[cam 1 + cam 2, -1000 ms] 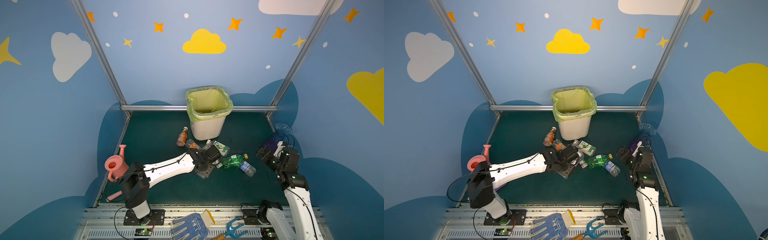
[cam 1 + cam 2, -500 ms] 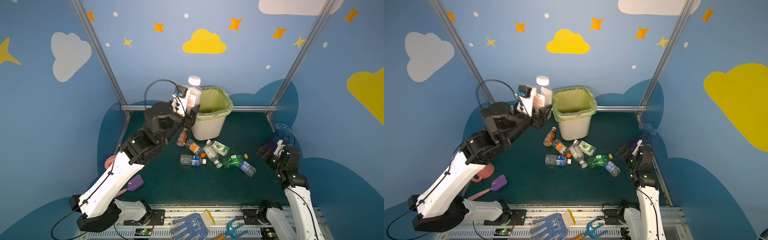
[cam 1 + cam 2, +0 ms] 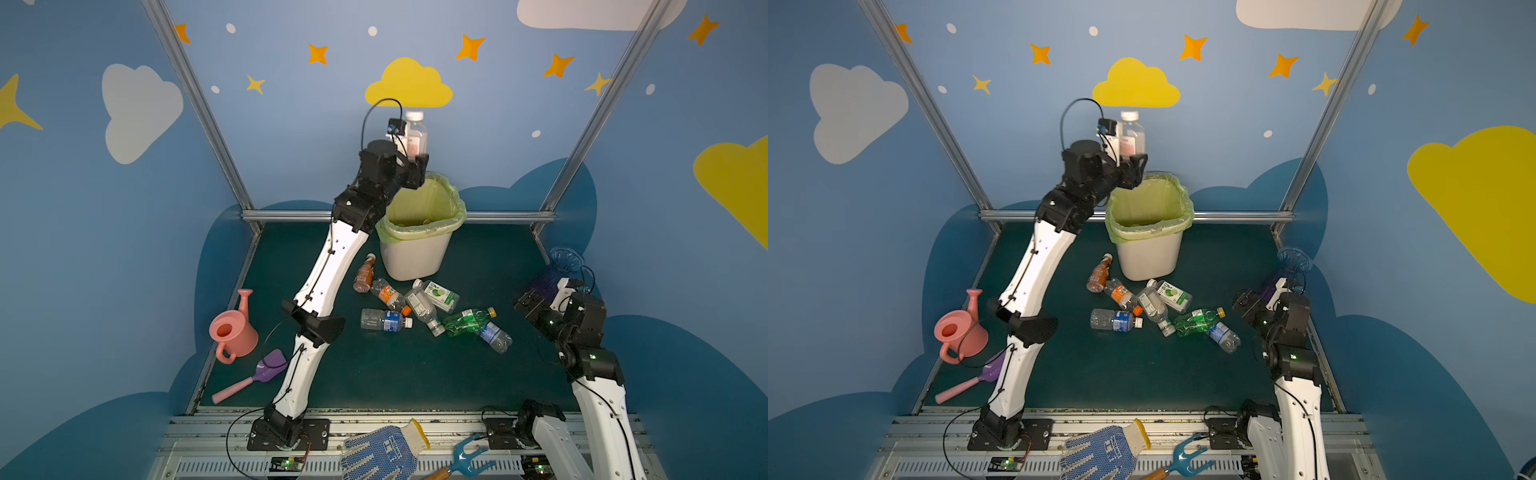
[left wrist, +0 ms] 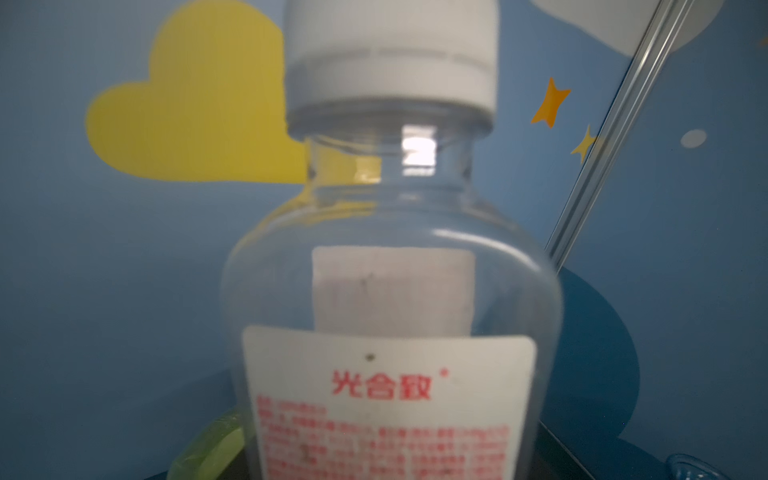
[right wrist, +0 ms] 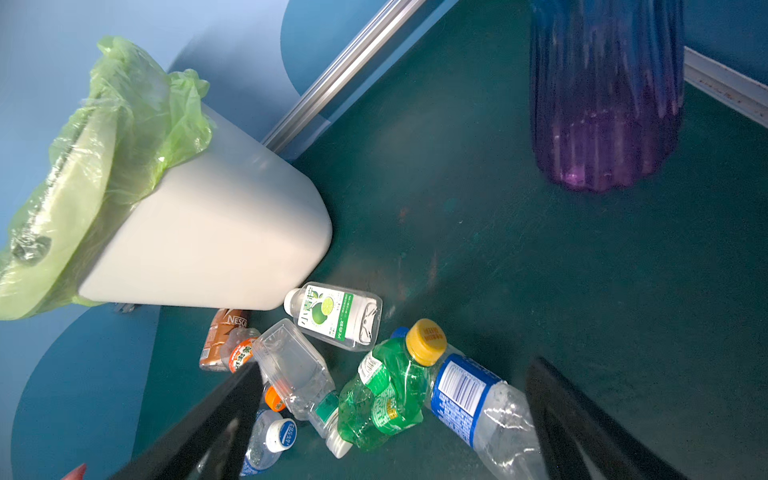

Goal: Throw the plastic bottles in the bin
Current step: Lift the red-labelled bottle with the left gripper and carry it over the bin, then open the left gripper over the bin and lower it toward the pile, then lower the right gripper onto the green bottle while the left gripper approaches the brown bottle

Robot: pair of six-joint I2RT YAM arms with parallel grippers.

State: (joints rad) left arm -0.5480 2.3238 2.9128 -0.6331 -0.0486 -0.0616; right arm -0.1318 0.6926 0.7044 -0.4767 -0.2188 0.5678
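Observation:
My left gripper (image 3: 414, 157) is raised over the left rim of the bin (image 3: 415, 257), shut on an upright clear bottle (image 3: 416, 135) with a white cap. That bottle (image 4: 390, 291), with red print on its label, fills the left wrist view and hides the fingers. Several plastic bottles lie on the green floor in front of the bin, among them a brown one (image 3: 364, 274), a green one (image 3: 467, 321) and a blue-labelled one (image 3: 384, 321). My right gripper (image 3: 528, 301) hangs open and empty to the right of the green bottle (image 5: 386, 399).
A blue-purple vase (image 3: 559, 270) stands behind the right gripper. A pink watering can (image 3: 232, 332) and a purple scoop (image 3: 266, 372) lie at the left edge. A dotted glove (image 3: 382, 453) and a blue rake (image 3: 469, 459) rest on the front rail.
The left gripper rose from the bottle pile with the clear bottle, then swung right to above the bin's rim. The right arm has not moved.

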